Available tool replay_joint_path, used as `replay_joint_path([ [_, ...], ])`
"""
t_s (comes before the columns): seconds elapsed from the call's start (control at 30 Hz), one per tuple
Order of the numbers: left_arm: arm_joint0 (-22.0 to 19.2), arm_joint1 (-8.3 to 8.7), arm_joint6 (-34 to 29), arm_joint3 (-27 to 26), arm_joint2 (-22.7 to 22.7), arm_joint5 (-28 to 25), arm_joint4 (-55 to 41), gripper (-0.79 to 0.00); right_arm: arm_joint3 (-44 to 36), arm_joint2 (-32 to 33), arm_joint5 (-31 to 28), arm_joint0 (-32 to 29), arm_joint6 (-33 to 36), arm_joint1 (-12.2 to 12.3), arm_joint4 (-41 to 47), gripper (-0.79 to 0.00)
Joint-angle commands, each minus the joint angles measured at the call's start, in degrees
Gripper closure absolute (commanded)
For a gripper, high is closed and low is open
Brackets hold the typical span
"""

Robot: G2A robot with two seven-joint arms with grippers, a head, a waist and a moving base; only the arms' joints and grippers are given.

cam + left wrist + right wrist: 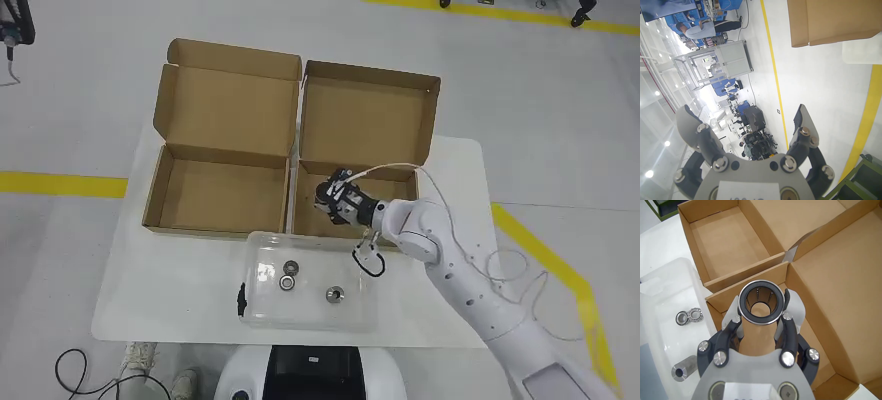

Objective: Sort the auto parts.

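Right gripper (762, 306) holding a round metal tube (761, 321), brown box (762, 277) under it, clear tray (668, 275) beside it, left gripper (743, 108) wide open, holding nothing.

Two cardboard boxes (215, 195), one clear bin (310, 312), two ring bearings (695, 314), one sleeve (684, 367), one linear bearing (743, 306).

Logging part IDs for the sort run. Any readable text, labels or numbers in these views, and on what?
None legible.
left sticker, behind the left gripper: print cut off at the frame edge.
right sticker, behind the right gripper: cut off too.
linear bearing, boxes, bin: no markings visible.
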Motion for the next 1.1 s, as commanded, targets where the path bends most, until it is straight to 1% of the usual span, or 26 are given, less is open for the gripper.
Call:
replay_joint_path([
  [0.0, 0.0, 0.0, 0.0, 0.0, 0.0, 0.0, 0.0, -0.785, 2.31, -0.49, 0.89, 0.58, -1.39, -0.45, 0.87, 0.0],
  [0.03, 0.0, 0.0, 0.0, 0.0, 0.0, 0.0, 0.0, -0.785, 3.38, -0.58, 1.54, 0.69, -2.72, -0.67, 1.27, 0.0],
  [0.13, 0.0, 0.0, 0.0, 0.0, 0.0, 0.0, 0.0, -0.785, 6.42, -1.2, 5.9, 0.59, -4.71, -1.41, 1.81, 0.0],
  [0.2, 0.0, 0.0, 0.0, 0.0, 0.0, 0.0, 0.0, -0.785, 8.06, -2.32, 7.49, 1.0, -4.87, -1.93, 0.96, 0.0],
  [0.4, 0.0, 0.0, 0.0, 0.0, 0.0, 0.0, 0.0, -0.785, 11.23, -5.26, 9.91, 3.18, -4.62, -3.59, -0.43, 0.0],
  [0.53, 0.0, 0.0, 0.0, 0.0, 0.0, 0.0, 0.0, -0.785, 12.64, -6.24, 10.35, 4.2, -3.81, -4.39, -0.56, 0.0],
  [0.57, 0.0, 0.0, 0.0, 0.0, 0.0, 0.0, 0.0, -0.785, 12.89, -6.37, 10.43, 4.37, -3.7, -4.56, -0.44, -0.025],
  [0.6, 0.0, 0.0, 0.0, 0.0, 0.0, 0.0, 0.0, -0.785, 13.19, -6.47, 10.46, 4.5, -3.74, -4.72, -0.32, -0.099],
  [0.7, 0.0, 0.0, 0.0, 0.0, 0.0, 0.0, 0.0, -0.785, 14.06, -6.78, 10.52, 4.97, -3.23, -5.16, -0.29, -0.215],
  [0.8, 0.0, 0.0, 0.0, 0.0, 0.0, 0.0, 0.0, -0.785, 14.81, -6.96, 10.43, 5.32, -3.07, -5.54, -0.22, -0.231],
  [0.93, 0.0, 0.0, 0.0, 0.0, 0.0, 0.0, 0.0, -0.785, 15.86, -6.92, 10.51, 5.57, -3.12, -5.97, 0.1, -0.274],
  [1.07, 0.0, 0.0, 0.0, 0.0, 0.0, 0.0, 0.0, -0.785, 16.56, -6.64, 10.27, 5.73, -3.19, -6.24, 0.18, -0.388],
])
